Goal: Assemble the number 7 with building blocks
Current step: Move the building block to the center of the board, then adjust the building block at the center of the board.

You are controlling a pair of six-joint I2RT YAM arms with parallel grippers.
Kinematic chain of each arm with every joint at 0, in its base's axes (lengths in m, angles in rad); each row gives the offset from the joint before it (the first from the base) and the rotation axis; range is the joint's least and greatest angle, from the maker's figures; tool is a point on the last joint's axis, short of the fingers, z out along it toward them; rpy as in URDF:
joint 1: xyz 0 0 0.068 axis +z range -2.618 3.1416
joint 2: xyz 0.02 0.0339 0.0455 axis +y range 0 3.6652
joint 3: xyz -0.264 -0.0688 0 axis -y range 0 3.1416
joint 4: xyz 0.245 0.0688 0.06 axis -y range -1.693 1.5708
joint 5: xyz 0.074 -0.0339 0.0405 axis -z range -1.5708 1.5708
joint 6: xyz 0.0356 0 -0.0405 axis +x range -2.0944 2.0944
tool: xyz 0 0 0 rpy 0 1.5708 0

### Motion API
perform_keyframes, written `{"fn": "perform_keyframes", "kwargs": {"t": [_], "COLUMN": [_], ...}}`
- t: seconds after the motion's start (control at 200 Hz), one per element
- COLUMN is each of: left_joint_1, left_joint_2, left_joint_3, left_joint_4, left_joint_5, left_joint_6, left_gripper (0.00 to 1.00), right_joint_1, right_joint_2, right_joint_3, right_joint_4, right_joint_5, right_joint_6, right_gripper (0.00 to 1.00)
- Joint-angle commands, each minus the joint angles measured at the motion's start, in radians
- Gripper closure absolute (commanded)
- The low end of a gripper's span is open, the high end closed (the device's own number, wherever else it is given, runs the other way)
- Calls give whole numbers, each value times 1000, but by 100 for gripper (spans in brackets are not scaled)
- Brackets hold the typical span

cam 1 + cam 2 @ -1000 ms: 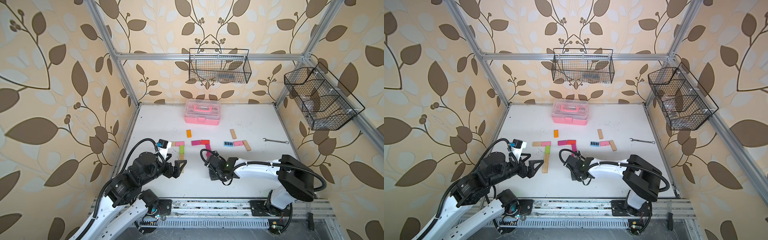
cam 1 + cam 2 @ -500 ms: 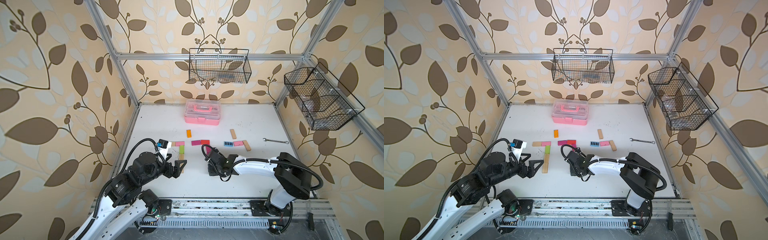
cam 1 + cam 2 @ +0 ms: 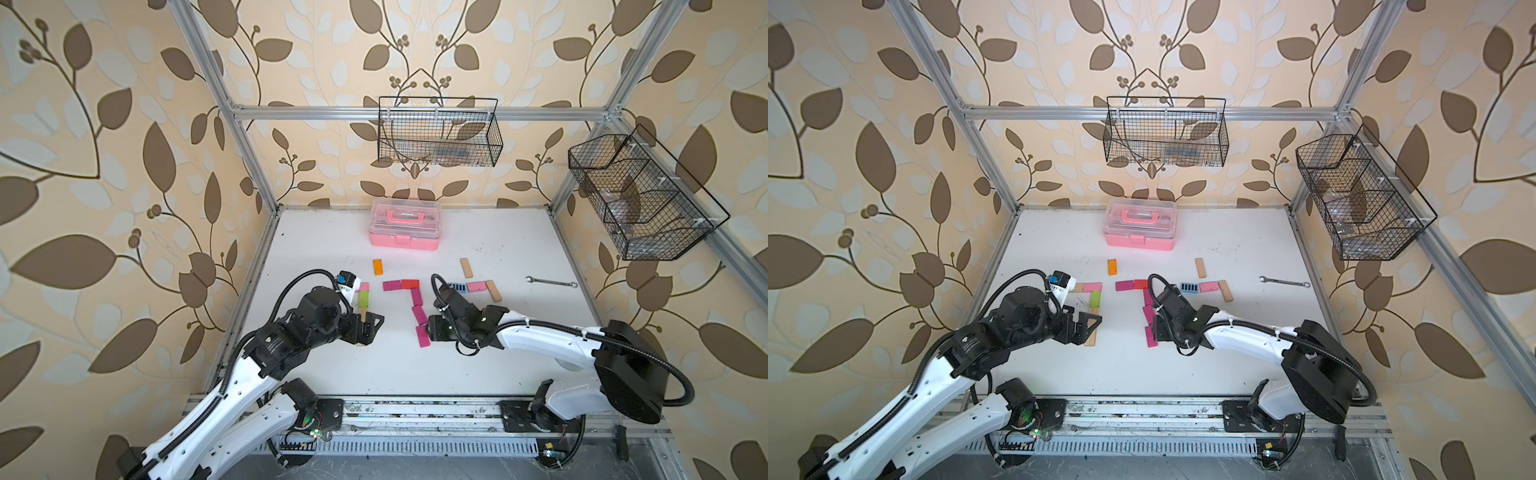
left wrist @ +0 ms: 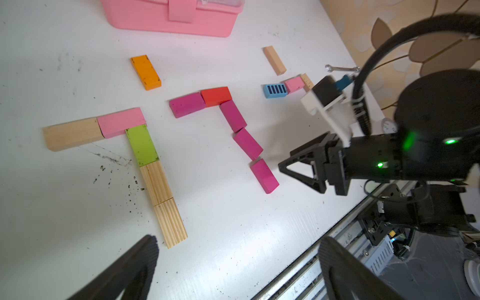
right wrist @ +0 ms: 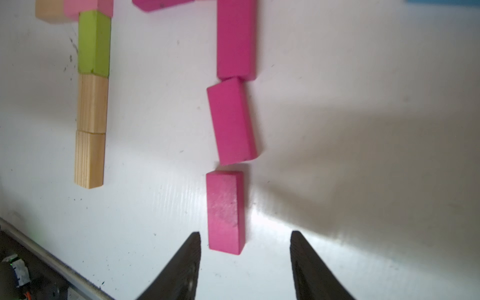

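Release is what we find here: a second ago the right gripper had its fingers drawn closer together, and now they stand moderately apart, holding nothing. The last block, magenta, lies flat on the table with its near end between the fingertips. There is a sliver of white at one finger and a broad gap at the other, so we read it as let go. Straight ahead of the tool, just past a thin gap, lies the middle block, skewed a little. Its far corner touches the top block of the stem. Further ahead still, the red block and one more magenta block form the short bar. To us this means the magenta 7 now has all its strokes and reads as a digit. Its stem is crooked, though, and not quite joined at the foot, so a gentle nudge may yet be wanted. Backing the fingers out could brush the freed block, since one finger sits so near it. The left gripper is spread wide and empty. Ahead of its fingers lies another 7, with a green block in its stem, neat and closed up.
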State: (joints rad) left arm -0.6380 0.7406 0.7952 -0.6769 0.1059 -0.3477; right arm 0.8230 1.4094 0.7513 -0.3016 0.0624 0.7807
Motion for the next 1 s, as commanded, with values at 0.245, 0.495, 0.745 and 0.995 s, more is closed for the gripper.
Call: {"fn": "perform_keyframes", "kwargs": {"t": [0.245,0.495,0.745,0.995], "left_joint_1": [-24,-85,-106,-106], "left_joint_2": [330,590,769,819], "left_joint_3": [-19,2,26,19], "left_joint_4": [268,381,457,508], "left_joint_5": [26,-42,-103,-138], "left_joint_6": [-120,-173,-205,-186], "left_gripper": [32,37,42,42], "right_joint_1": [-284,-316,-272,-214], "right_joint_2": [-21,97,165,231], "right_joint_3": [-22,-1,-15,-16], "right_joint_4": [106,199,248,295], "right_joint_5": [-242,-316,-350,-332], "right_joint_6": [-288,-338,-347,-312], "right_gripper": [51,57,76,83]}}
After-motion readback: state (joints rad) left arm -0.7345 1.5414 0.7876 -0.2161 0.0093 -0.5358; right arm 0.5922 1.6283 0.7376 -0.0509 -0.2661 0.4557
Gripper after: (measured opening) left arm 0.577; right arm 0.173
